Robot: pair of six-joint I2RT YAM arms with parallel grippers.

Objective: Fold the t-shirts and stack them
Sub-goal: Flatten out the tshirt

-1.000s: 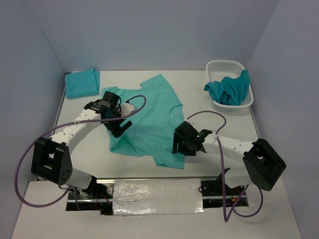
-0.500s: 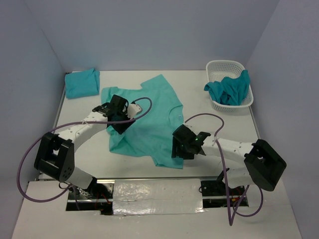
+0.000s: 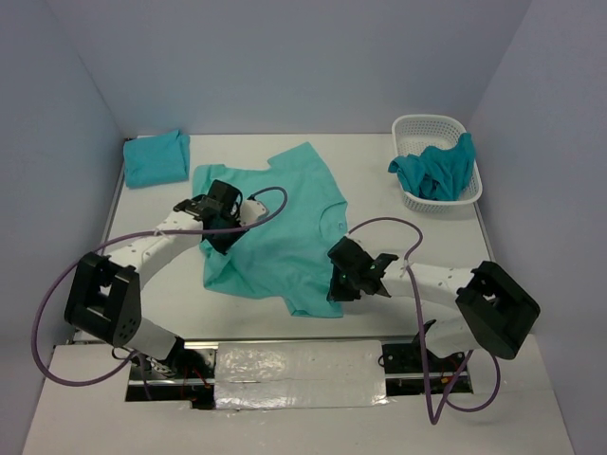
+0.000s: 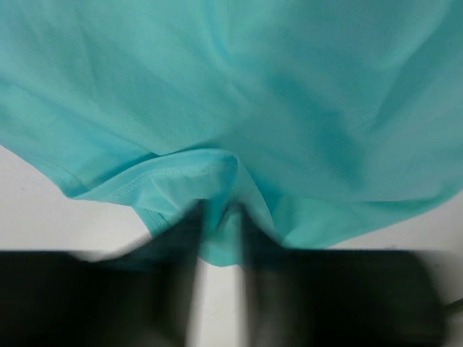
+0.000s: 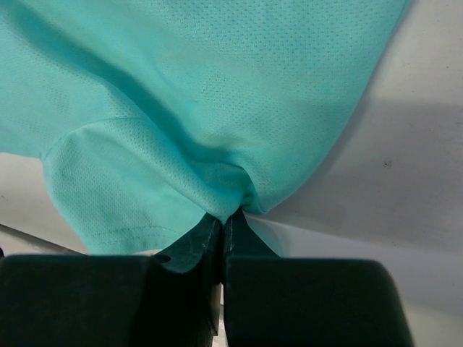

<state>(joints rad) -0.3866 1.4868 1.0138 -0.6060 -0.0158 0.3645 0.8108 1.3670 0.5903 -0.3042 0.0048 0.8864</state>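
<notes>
A turquoise t-shirt (image 3: 275, 227) lies spread across the middle of the table. My left gripper (image 3: 214, 245) sits at its left edge. In the left wrist view this gripper (image 4: 221, 217) is blurred, and a puckered fold of the t-shirt's (image 4: 275, 108) hem is pinched between its fingers. My right gripper (image 3: 334, 289) is at the near right edge. In the right wrist view it (image 5: 223, 215) is shut tight on a gathered bit of the t-shirt (image 5: 217, 94). A folded t-shirt (image 3: 156, 157) lies at the back left corner.
A white lattice basket (image 3: 432, 125) stands at the back right, with darker teal t-shirts (image 3: 438, 171) crumpled in it and hanging over its rim. Purple cables loop from both arms over the cloth. Walls close in the table on three sides.
Both grippers have closed on the spread t-shirt's edges. The left gripper shifted onto the left edge, the right one slid slightly left. The cloth now bunches at each grip.
</notes>
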